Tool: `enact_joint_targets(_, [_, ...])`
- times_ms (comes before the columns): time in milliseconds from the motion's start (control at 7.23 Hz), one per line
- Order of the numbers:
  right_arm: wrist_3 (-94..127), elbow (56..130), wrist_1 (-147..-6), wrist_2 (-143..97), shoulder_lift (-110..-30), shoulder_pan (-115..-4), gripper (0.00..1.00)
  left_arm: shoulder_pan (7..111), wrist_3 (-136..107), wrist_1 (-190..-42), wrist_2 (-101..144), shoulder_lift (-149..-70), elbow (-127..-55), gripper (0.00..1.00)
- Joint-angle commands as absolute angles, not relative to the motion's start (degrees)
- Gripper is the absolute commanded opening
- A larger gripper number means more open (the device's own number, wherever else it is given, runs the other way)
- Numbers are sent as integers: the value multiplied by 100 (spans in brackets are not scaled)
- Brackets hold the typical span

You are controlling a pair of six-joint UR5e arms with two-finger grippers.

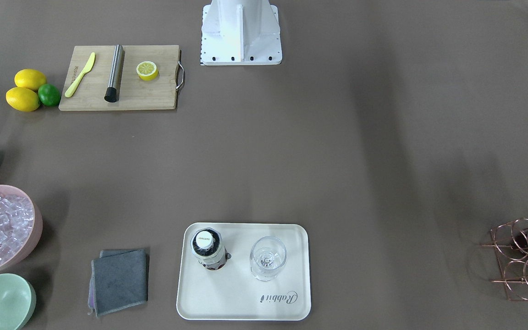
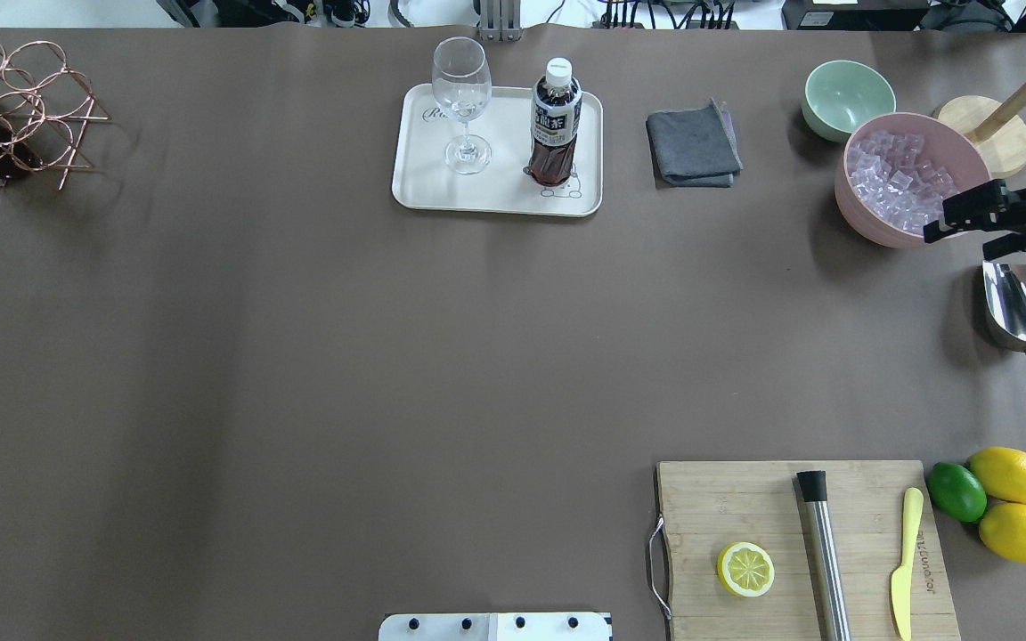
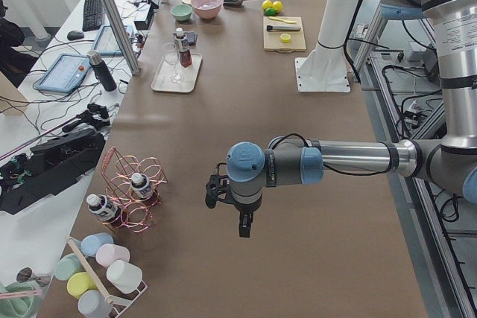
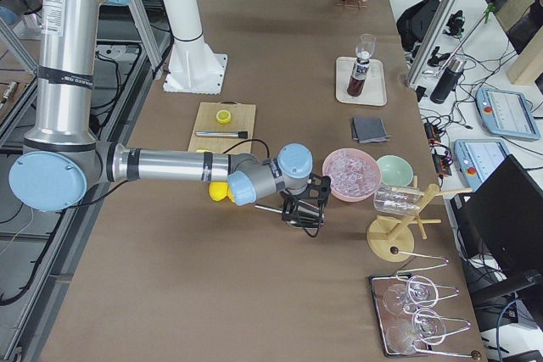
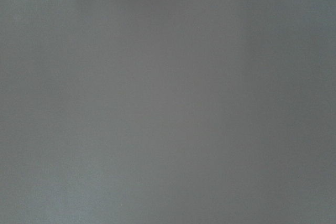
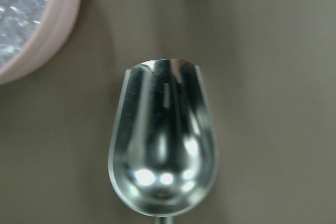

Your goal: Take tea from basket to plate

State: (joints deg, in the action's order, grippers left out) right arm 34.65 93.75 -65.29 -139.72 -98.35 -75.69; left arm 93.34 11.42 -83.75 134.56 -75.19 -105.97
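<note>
One tea bottle [image 2: 555, 120] stands upright on the cream plate [image 2: 424, 182], on its right half; in the front view the bottle [image 1: 208, 250] is on the plate's [image 1: 241, 298] left half. The copper wire basket [image 2: 5, 107] lies at the table's far left corner and holds two more tea bottles [image 3: 139, 184]. My left gripper [image 3: 243, 229] shows only in the left side view, hanging above bare table right of the basket [image 3: 134, 191]; I cannot tell whether it is open. My right gripper [image 2: 936, 223] is open and empty, hovering beside the pink bowl and above the metal scoop.
A wine glass [image 2: 461, 98] stands on the plate beside the bottle. A grey cloth [image 2: 693, 142], a mint bowl [image 2: 847, 98], a pink bowl of ice [image 2: 909, 178] and a metal scoop [image 2: 1021, 307] lie at the right. A cutting board [image 2: 802, 547] with a half lemon, lemons and a lime are near right.
</note>
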Motion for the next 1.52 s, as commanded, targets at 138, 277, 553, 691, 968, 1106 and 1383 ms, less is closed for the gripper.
enact_joint_targets(138, [936,8842,-6784,-13518,-10423,-8558,100,9334,1143,-8367,13491,-7497,-10608,98])
enact_joint_targets(277, [923,9007,-7455,-13526,-10372,-8630,100,9334,1151,-8367,13491,-7488,-10608,98])
enact_joint_targets(553, [958,9727,-9691,-13317,-9446,-8613,100,9334,1151,-8367,13491,-7479,-10617,98])
enact_joint_targets(691, [949,9773,-10216,-13168,-9039,-8657,100,9334,1151,-8367,13491,-7479,-10617,98])
enact_joint_targets(968, [940,9853,-10187,-13157,-9105,-8657,100,9334,1160,-8367,13491,-7479,-10617,98])
enact_joint_targets(1106, [949,9853,-10187,-13166,-9123,-8649,100,9334,1160,-8367,13491,-7479,-10608,98])
enact_joint_targets(1383, [941,9852,-10169,-13157,-9167,-8648,100,9334,1160,-8367,13491,-7471,-10608,98])
